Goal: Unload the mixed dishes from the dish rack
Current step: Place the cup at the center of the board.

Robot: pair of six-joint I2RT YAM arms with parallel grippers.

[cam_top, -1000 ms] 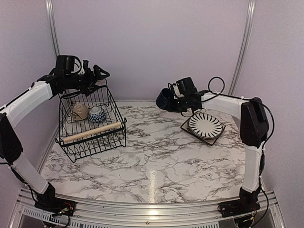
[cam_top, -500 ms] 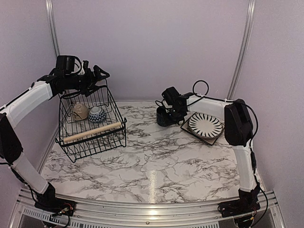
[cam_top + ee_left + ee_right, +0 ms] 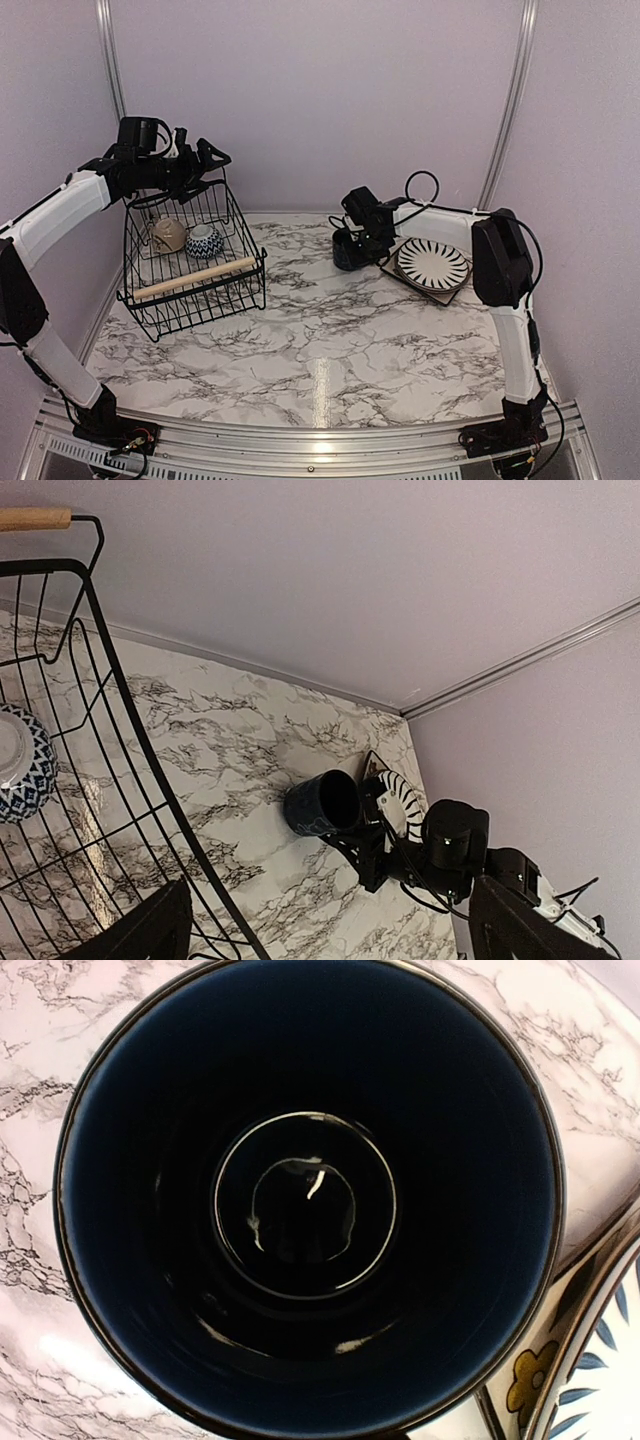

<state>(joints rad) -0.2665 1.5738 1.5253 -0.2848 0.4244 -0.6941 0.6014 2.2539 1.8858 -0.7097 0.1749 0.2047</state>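
My right gripper (image 3: 362, 238) sits directly over the dark navy mug (image 3: 305, 1200), which stands on the marble table (image 3: 330, 340) just beside the dark square plate (image 3: 395, 268). Those jaws grip it. My left gripper (image 3: 210, 165) hangs with its jaws spread above the dish rack (image 3: 190, 308).

I counted two bowls, a cream bowl (image 3: 167, 234) and a blue-patterned bowl (image 3: 204, 240), one wire rack (image 3: 200, 305), one navy mug (image 3: 349, 250), and two plates, a striped plate (image 3: 432, 263) and a square plate (image 3: 443, 294).
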